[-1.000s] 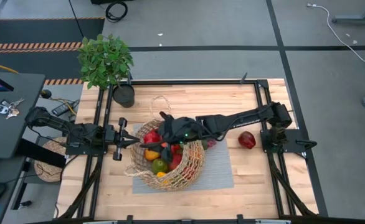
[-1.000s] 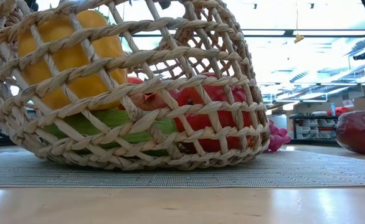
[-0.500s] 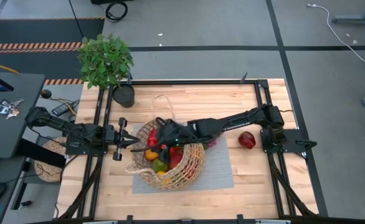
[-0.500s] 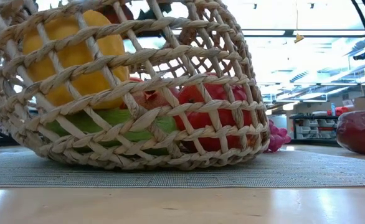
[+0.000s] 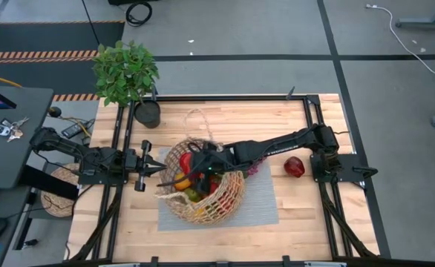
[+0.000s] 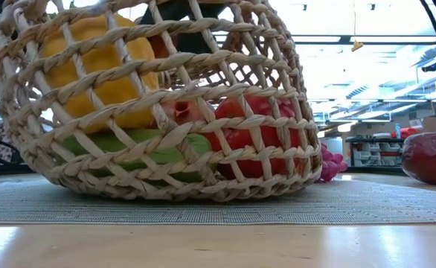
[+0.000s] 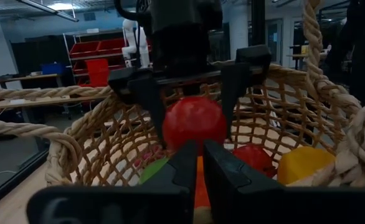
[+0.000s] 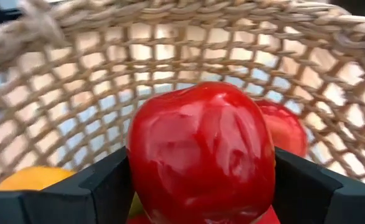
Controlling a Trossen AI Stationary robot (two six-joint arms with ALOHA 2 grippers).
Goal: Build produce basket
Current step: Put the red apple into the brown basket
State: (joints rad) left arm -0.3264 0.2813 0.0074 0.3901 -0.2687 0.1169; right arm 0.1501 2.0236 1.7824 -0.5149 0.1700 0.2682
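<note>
Glossy red fills my right wrist camera: the right claw (image 7: 192,93) has its two fingers clamped on either side of a red apple (image 8: 201,146), held just inside the basket (image 5: 203,185) above the other produce. The skin looks smooth and hard, so I judge it stiff but slippery; taking it across the widest part, as now, seems the safest hold, and it should be set down gently to avoid bruising. Below it I see a yellow pepper (image 6: 95,71), something green (image 6: 136,145) and more red pieces (image 6: 255,138) already resting in the weave.

The basket itself sits on a grey mat (image 5: 262,204) at the middle of the counter (image 5: 240,119). Its loose wicker looks light and springy, so I expect it to shift if nudged. My left claw (image 5: 158,170) waits just beside the basket's rim, its fingers nearly together and holding nothing. One dark red piece (image 5: 294,166) lies on the counter near the right arm's base, and purple grapes (image 6: 329,164) sit against the basket's outside.
</note>
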